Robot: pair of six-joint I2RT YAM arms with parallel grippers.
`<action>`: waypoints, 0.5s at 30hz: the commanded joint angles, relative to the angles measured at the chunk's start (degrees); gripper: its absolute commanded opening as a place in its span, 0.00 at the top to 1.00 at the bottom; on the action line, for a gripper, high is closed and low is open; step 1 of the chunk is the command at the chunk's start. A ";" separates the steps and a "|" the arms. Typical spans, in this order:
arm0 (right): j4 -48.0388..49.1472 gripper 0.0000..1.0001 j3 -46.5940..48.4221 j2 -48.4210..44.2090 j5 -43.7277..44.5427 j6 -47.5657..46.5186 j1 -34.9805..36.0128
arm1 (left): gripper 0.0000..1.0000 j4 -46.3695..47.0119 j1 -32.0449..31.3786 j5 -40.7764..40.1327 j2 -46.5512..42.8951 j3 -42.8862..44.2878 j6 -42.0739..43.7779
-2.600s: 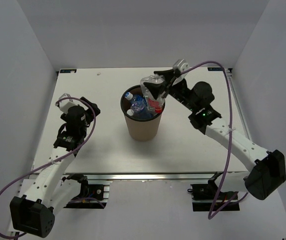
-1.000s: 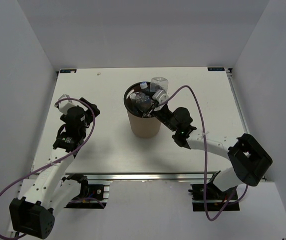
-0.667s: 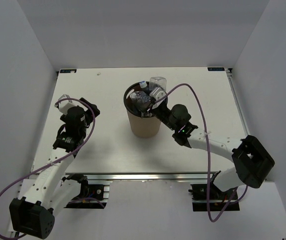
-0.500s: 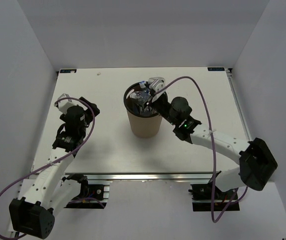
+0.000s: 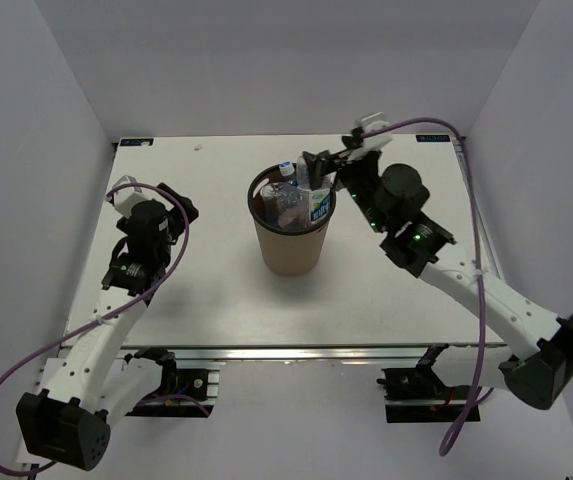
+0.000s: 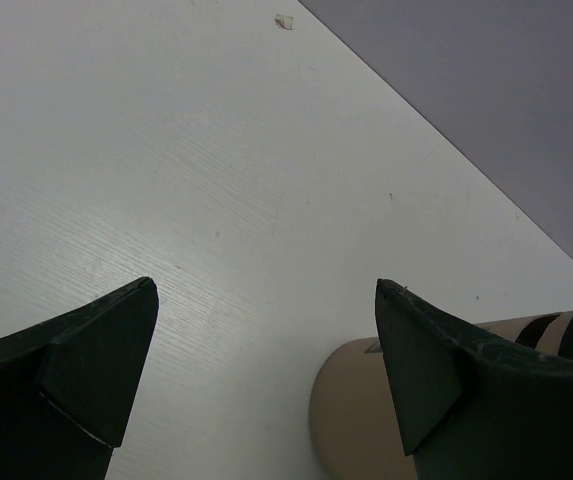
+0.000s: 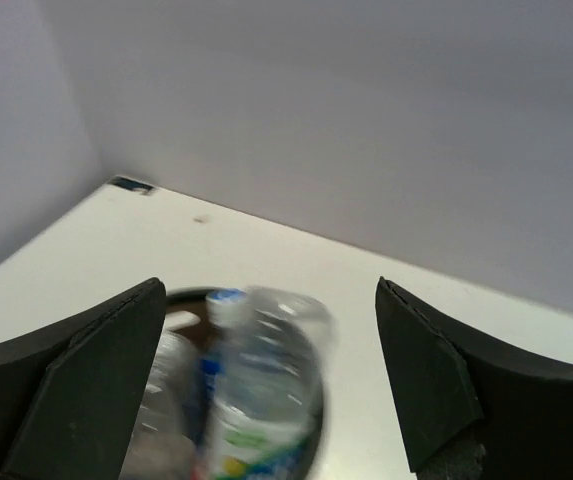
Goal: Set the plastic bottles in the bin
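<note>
Both spread: right pincer (image 5: 322, 170) above the bin (image 5: 286, 255) at its far-right rim, left pincer (image 6: 264, 300) well apart over the table (image 5: 216, 300).

Ahead of the right end effector (image 7: 269, 295), a bottle (image 7: 261, 390) is blurred, its base cut off by the lower edge; it hides part of the rim of the bin (image 7: 178, 296). Right of the left end effector (image 6: 266, 290), the bin is cropped at the corner. The bottle count inside cannot be told.
</note>
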 commanded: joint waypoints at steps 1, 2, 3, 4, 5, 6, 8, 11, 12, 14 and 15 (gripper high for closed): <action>-9.76 0.10 -3.25 -7.75 7.62 9.04 -6.30 | 0.02 -0.53 0.22 -0.78 -0.63 0.02 1.15; -10.38 0.11 -8.40 -9.87 6.49 13.59 -8.32 | 0.02 -0.09 0.22 -0.43 -0.72 -0.59 1.16; -11.95 0.11 -11.15 -11.72 3.87 15.81 -12.60 | 0.02 0.79 0.13 -0.17 -0.72 -1.73 1.33; -12.75 0.11 -13.88 -15.40 2.97 17.66 -14.56 | 0.02 1.23 0.13 0.62 -0.90 -2.26 1.68; -13.80 0.11 -18.51 -17.00 2.44 20.64 -16.06 | 0.02 1.76 0.22 1.15 -0.99 -2.88 1.94; -14.94 0.11 -20.74 -18.23 2.96 21.80 -17.81 | 0.02 2.98 0.13 1.41 -1.07 -3.49 2.21; -15.83 0.11 -27.13 -21.31 3.92 24.26 -18.53 | 0.02 4.39 0.13 1.77 -1.60 -5.34 2.65; -15.23 0.11 -33.48 -24.57 3.32 31.29 -18.62 | 0.02 6.77 0.13 1.42 -2.65 -7.62 3.44; -12.87 0.11 -38.03 -25.36 3.49 33.22 -18.62 | 0.02 7.56 0.22 1.42 -3.09 -8.24 3.79; -6.91 0.11 -42.18 -28.08 4.54 33.15 -18.62 | 0.02 7.48 0.13 1.33 -3.80 -9.03 4.58; -6.35 0.11 -44.64 -28.87 6.63 33.32 -18.62 | 0.02 7.30 0.13 1.50 -4.58 -9.21 4.93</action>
